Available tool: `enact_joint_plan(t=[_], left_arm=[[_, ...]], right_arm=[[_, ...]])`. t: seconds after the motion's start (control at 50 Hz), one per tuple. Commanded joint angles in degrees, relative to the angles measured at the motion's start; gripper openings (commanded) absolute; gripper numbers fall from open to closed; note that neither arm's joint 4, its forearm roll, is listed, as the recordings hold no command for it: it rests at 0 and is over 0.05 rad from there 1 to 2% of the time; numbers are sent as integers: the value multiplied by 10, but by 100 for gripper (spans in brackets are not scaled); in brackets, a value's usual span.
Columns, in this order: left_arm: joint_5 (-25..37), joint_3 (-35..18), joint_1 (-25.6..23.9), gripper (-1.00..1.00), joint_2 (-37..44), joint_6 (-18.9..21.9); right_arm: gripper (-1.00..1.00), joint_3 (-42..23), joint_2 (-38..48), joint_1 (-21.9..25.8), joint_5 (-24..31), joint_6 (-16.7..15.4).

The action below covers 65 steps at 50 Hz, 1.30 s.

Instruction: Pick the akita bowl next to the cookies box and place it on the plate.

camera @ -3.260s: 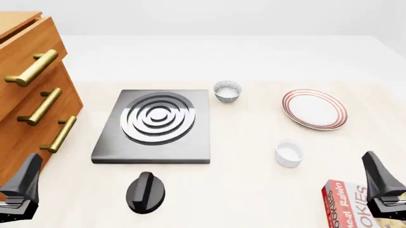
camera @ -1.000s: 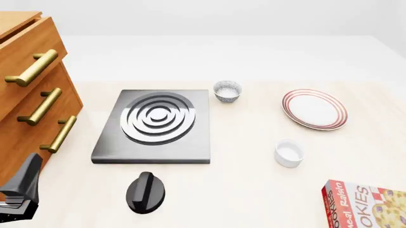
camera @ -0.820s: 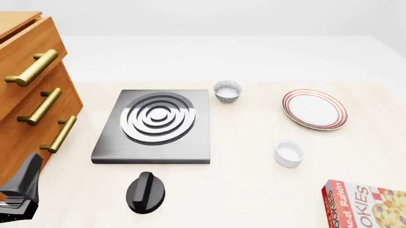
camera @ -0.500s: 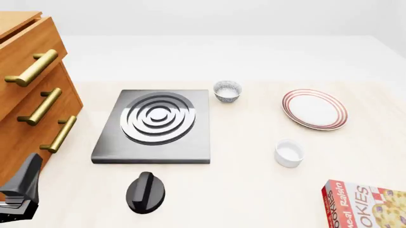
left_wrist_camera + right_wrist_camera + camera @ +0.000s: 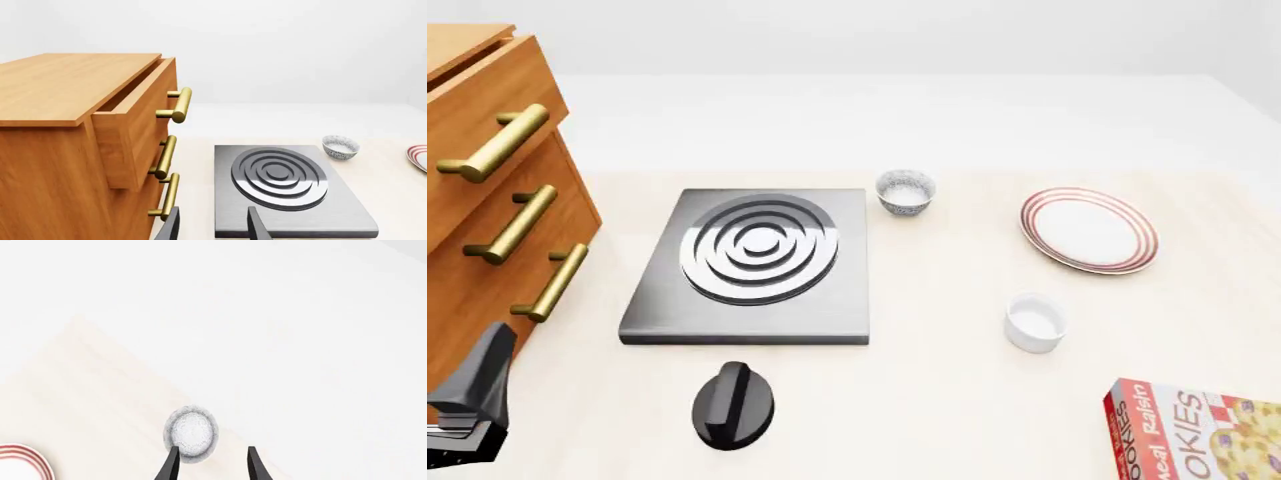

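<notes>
Akita bowl (image 5: pixel 191 433) is sitting on the table just beyond the right gripper (image 5: pixel 210 465), whose fingers are standing spread and empty. Having left the front view, that arm is seemingly lining up its grasp, with the plate (image 5: pixel 20 460) waiting farther off.

Just beyond the right tool (image 5: pixel 209 466) an akita bowl (image 5: pixel 191 433) sits on the table (image 5: pixel 100 390); the plate (image 5: pixel 20 462) lies well off to its side.
</notes>
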Motion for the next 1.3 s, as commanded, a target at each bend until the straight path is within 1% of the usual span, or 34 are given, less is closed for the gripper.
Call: enact_joint_plan(t=[0.02,0.24,0.54,0.62,0.74,0.8,1.0,1.02,1.04,1.06,1.1,1.3], left_arm=[[0,0,0,100,0,0],[0,0,0,100,0,0],[0,0,0,100,0,0],[0,0,0,100,0,0],[0,0,0,100,0,0],[0,0,0,100,0,0],[0,0,0,100,0,0],[0,0,0,100,0,0],[0,0,0,100,0,0],[0,0,0,100,0,0],[0,0,0,100,0,0],[0,0,0,100,0,0]], right_arm=[[100,-42,33,2,22,23],[100,-56,51,0,19,21],[100,-15,73,-8,-30,11],[100,1,78,-1,-46,18],[100,20,87,-2,-66,14],[100,24,90,-2,-72,6],[100,45,105,5,-99,5],[100,46,108,4,-100,-3],[100,46,108,4,-100,-3],[100,45,110,-1,-100,-12],[100,47,111,5,-102,0],[100,57,124,4,-117,-3]])
